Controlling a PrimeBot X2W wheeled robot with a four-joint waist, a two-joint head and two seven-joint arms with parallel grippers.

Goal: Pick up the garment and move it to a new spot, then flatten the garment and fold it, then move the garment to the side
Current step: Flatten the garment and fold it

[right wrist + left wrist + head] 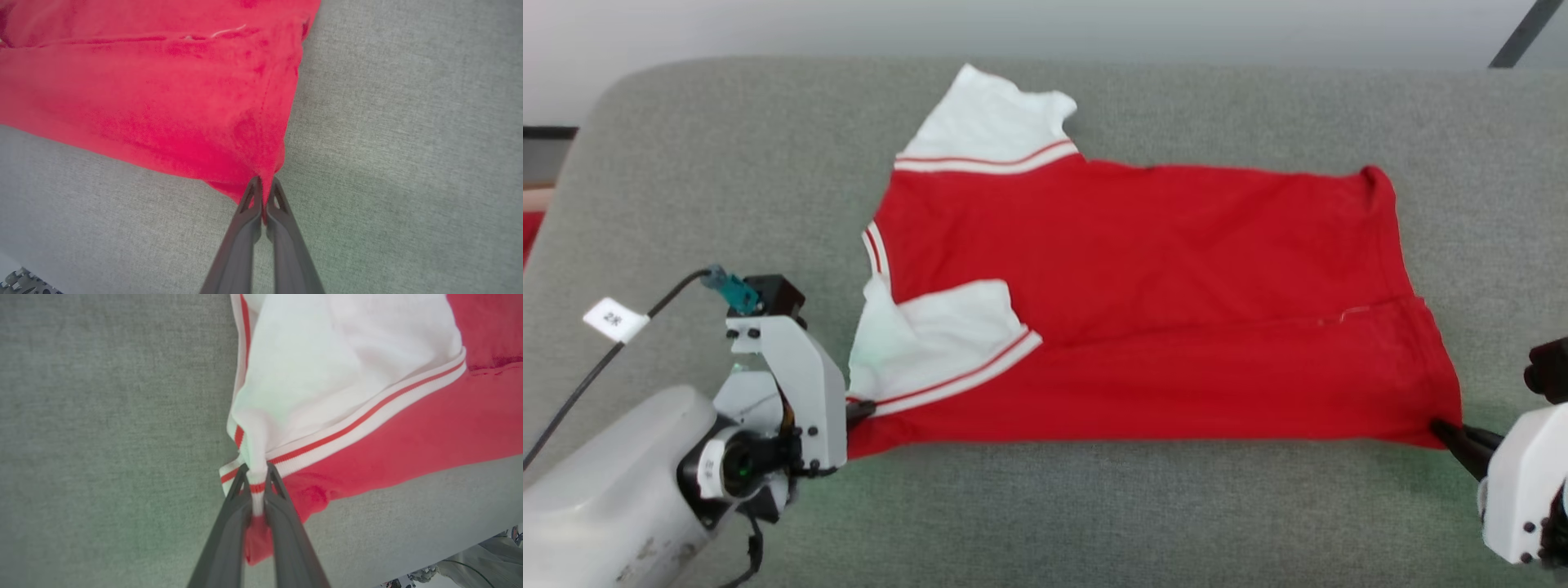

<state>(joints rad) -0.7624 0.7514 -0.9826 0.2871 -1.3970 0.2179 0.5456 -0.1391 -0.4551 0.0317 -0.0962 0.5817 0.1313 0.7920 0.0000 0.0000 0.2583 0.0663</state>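
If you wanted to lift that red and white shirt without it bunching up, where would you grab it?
By its two near corners, coming in low from the near edge. The garment lies partly folded on the grey surface, so only edges offer something thin to pinch. The left gripper is shut on the striped sleeve corner, the right gripper on the red hem corner.

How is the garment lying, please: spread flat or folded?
Partly folded: the garment has its near side doubled over, near sleeve lying on the red body; far sleeve spread.
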